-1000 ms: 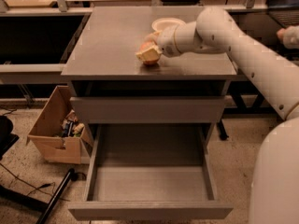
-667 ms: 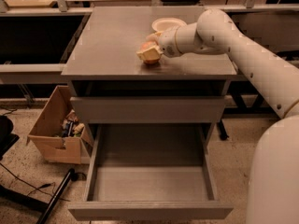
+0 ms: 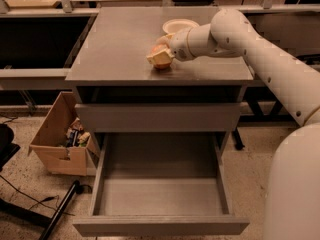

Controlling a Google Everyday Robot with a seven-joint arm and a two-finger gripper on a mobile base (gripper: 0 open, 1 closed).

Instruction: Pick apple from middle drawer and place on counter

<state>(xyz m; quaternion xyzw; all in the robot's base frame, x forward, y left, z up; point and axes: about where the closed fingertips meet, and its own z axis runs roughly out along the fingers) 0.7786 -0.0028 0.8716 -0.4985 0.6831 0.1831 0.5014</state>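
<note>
Cardboard box (image 3: 57, 146): lower left of the frame, on the floor beside the cabinet; no part in my step.
Middle drawer (image 3: 160, 196): lower centre, pulled fully out, tray bare; the apple is not in it.
Counter (image 3: 110, 49): upper centre, flat grey top; my target surface.
Apple (image 3: 158, 48): upper centre, low over the counter near its front edge; I cannot tell whether it touches the top.
Gripper (image 3: 161, 58): around the apple, my 2 fingers opening to release it, tips pointing toward the left of the frame.
White bowl (image 3: 180, 25): just behind my wrist, apart from the apple.
Step in hand: placing, in my judgement nearly complete.
Doing it well: settle the apple onto the surface before letting go; part the fingers slowly so it does not roll toward the front edge; lift clear upward, keeping my wrist off the bowl.
Arm (image 3: 260, 54): enters from the right edge, forearm sloping up and leftward, wrist bent so the claw lies low and nearly level over the counter.
</note>
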